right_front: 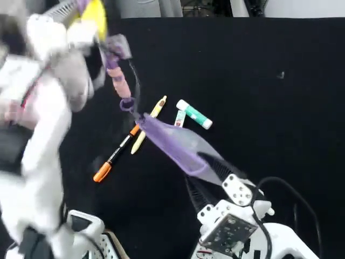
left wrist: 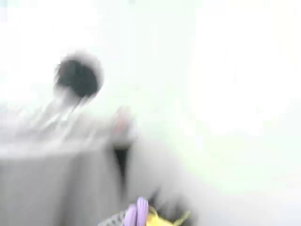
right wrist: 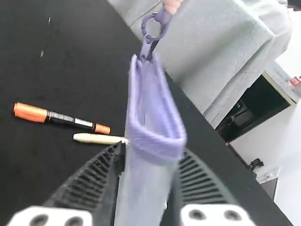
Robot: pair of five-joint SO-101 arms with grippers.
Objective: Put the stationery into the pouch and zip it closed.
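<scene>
The right gripper is raised above the near edge of the table. Its two black ribbed fingers are a narrow way apart and press from both sides on the purple mesh pouch. In the right wrist view the pouch stands between these fingers, its folded upper edge bulging just above their tips.

The pouch is off the table, slanting up and away from the right gripper toward the far left. At its far end a purple ring joins it to a strap with pink beads. The strap runs on upward to the left gripper, which is raised high over the far left corner. That gripper is shut but badly blurred, and I cannot tell whether it is clamped on the strap. The left wrist view shows a purple strip beside a yellow part at the frame's edge.

The stationery lies on the table, outside the pouch. An orange-capped marker and a pale pen lie near each other, and the pen's far part passes under the raised pouch. A green-and-white glue stick lies farther back, with a small tube just beside it.
</scene>
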